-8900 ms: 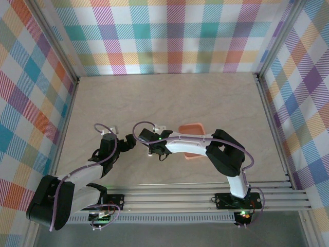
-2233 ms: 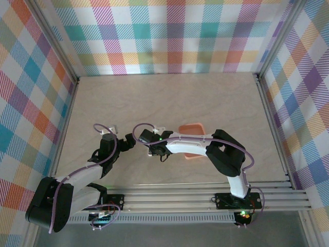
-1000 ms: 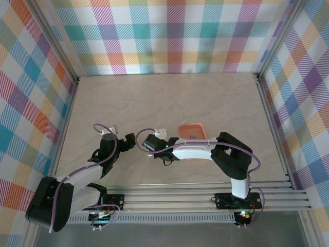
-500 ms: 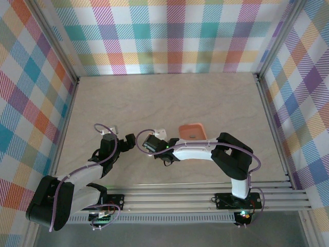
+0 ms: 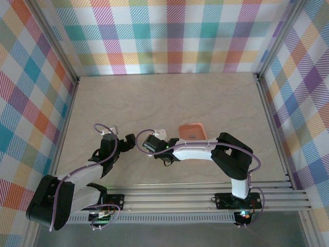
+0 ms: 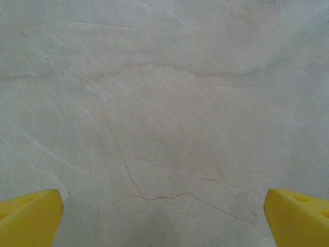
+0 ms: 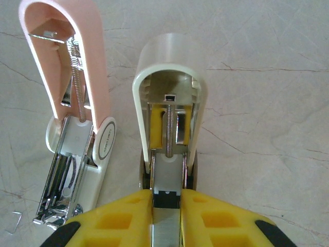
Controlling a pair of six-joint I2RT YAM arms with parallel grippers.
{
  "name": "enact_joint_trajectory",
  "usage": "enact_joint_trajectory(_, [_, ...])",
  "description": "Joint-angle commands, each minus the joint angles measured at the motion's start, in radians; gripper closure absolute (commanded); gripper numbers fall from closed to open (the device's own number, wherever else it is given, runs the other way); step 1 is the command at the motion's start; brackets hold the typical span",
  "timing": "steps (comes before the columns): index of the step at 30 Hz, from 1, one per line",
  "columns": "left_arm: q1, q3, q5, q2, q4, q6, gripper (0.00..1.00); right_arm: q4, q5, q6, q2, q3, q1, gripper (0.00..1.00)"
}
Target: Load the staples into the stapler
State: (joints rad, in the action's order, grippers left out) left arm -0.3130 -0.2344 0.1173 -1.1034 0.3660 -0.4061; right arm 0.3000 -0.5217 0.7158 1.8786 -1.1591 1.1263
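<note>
Standing wide open and empty, the left gripper (image 6: pixel 164 216) is seen left of the stapler (image 7: pixel 167 128). A loose staple (image 7: pixel 15 218) and a pink stapler (image 7: pixel 77 118), hinged open, lie just left of it. The stapler, lid raised, is clamped at its metal base by the nearly closed right gripper (image 7: pixel 166 201). Right of it, the tray's (image 5: pixel 182 126) contents cannot be told. More of the tray has been uncovered since two seconds ago.

Left tool (image 6: pixel 164 218) agape, right tool (image 7: pixel 167 216) clamped
</note>
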Motion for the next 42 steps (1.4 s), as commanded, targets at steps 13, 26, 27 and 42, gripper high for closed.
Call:
enact_joint_trajectory(13, [-0.004, -0.023, 0.011, -0.001, -0.006, 0.007, 0.00, 0.019, 0.003, -0.012, 0.000, 0.006, 0.010, 0.74])
enact_joint_trajectory(26, [-0.006, -0.038, -0.027, -0.016, -0.006, 0.024, 0.00, 0.020, 0.004, -0.003, -0.132, 0.040, 0.009, 0.66])
enact_joint_trajectory(27, [-0.005, -0.040, -0.044, -0.018, -0.004, 0.032, 0.00, 0.015, 0.022, -0.005, -0.149, 0.050, 0.004, 0.66])
enact_joint_trajectory(42, [-0.012, -0.115, -0.180, 0.087, -0.045, 0.125, 0.01, -0.038, 0.520, 0.157, -0.216, 0.153, -0.212, 0.65])
